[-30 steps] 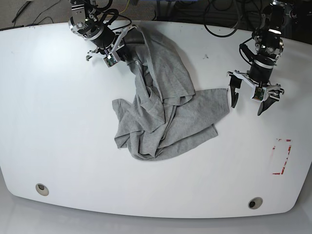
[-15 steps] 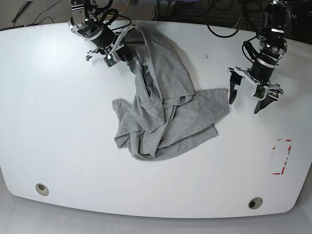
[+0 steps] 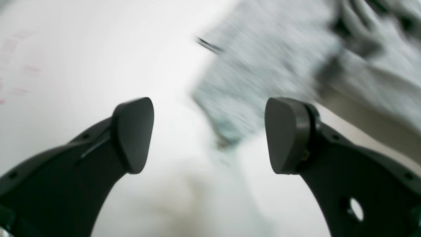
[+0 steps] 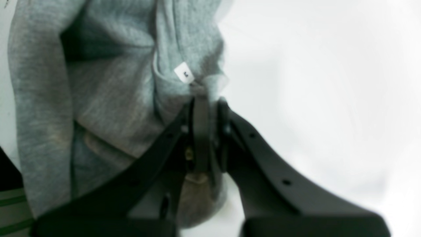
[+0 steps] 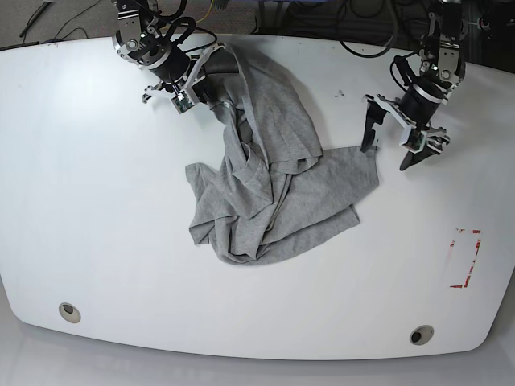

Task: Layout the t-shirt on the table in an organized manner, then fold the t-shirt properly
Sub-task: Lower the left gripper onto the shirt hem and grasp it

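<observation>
We see our right tool [image 5: 191, 92] clamped on the shirt [image 5: 278, 189] at upper left, left tool [image 5: 389, 150] spread apart at upper right.

robotics lab test station. indicators: a glossy white surface [image 5: 96, 201] with two round holes [image 5: 69, 312], a red rectangular outline mark [image 5: 465, 257] taped near one edge, two robot arms mounted at the far side, and loose black cables [image 5: 362, 36] trailing behind them.

Grey t-shirt [image 5: 273, 185] crumpled in 1 heap mid-surface [image 5: 105, 209]; white, glossy; one end stretched toward far edge.
</observation>
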